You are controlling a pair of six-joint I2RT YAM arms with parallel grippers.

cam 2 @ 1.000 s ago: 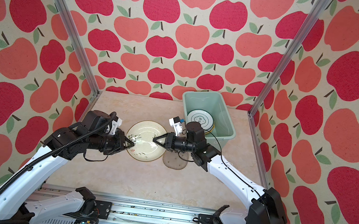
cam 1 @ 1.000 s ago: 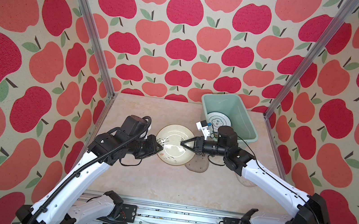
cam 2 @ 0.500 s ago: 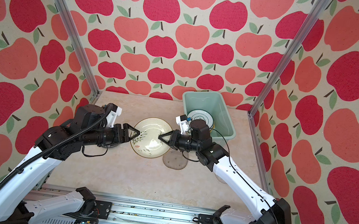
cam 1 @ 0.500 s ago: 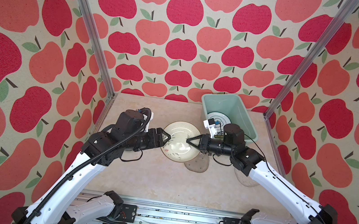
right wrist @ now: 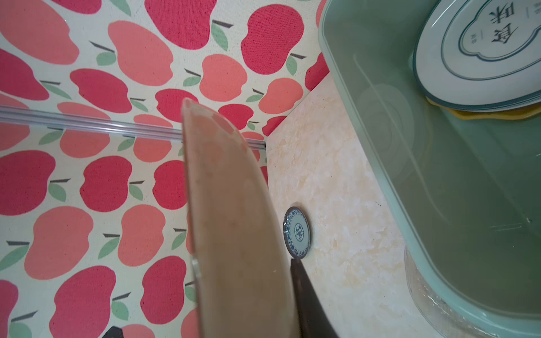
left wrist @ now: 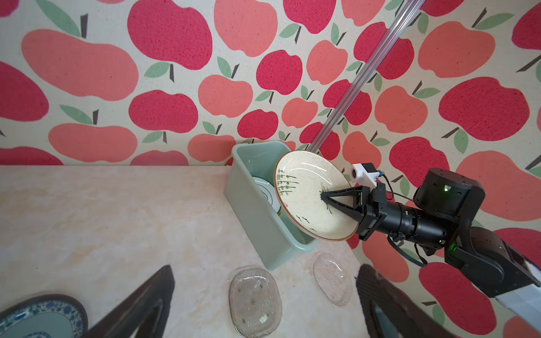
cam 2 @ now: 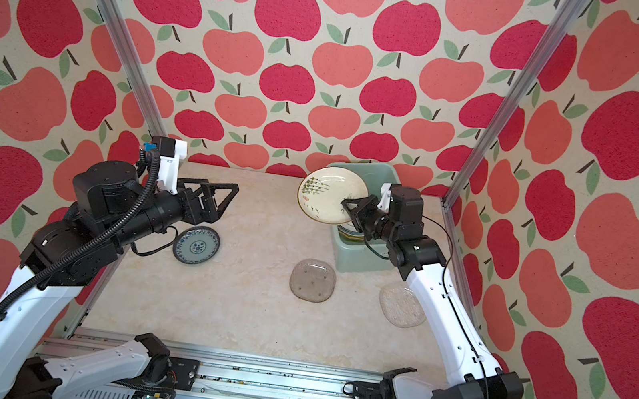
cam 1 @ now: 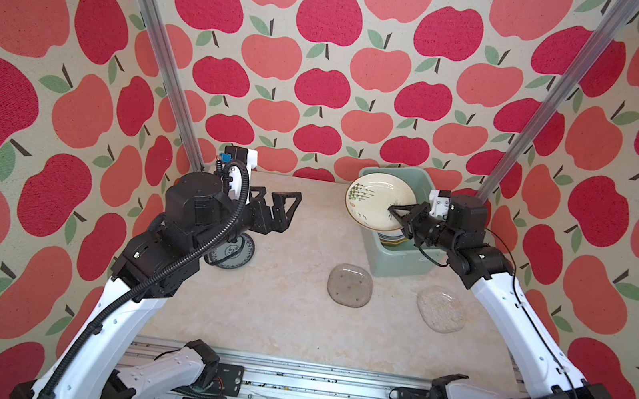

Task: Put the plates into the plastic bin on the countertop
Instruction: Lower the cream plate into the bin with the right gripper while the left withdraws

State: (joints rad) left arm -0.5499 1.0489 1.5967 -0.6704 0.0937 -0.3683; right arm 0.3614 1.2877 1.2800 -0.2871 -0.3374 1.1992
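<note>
my right pincer [cam 1: 392,210] is clamped on the rim of the cream plate [cam 1: 376,199], and that grip is what the next move turns on. the plate is not flat. it stands steeply tilted, its painted face turned toward the left edge of the countertop [cam 1: 274,308] and its back toward my wrist. in the right wrist view i see it almost edge-on [right wrist: 234,219].

the bin [cam 1: 385,261] sits in the back right corner of the countertop, its long axis running roughly front to back. the plate hangs above it, over the left wall and the opening, clear of the rim. the bin's opening lies below my pincer and a little to the right of the plate. inside, a white lettered plate [right wrist: 483,52] lies flat on a yellow one [right wrist: 483,114].

as i judge it, i need to roll the plate face-up and bring it down onto that stack. its lower edge must not catch the left wall.

my left pincer [cam 1: 281,208] is spread wide and empty over the left half of the countertop, well apart from the bin, so the right arm is the nearer one here. the left is nearer the blue plate [cam 2: 195,245] by the left edge. two glass plates [cam 1: 349,285] [cam 1: 441,309] lie just in front of the bin, one of them by the right edge.
</note>
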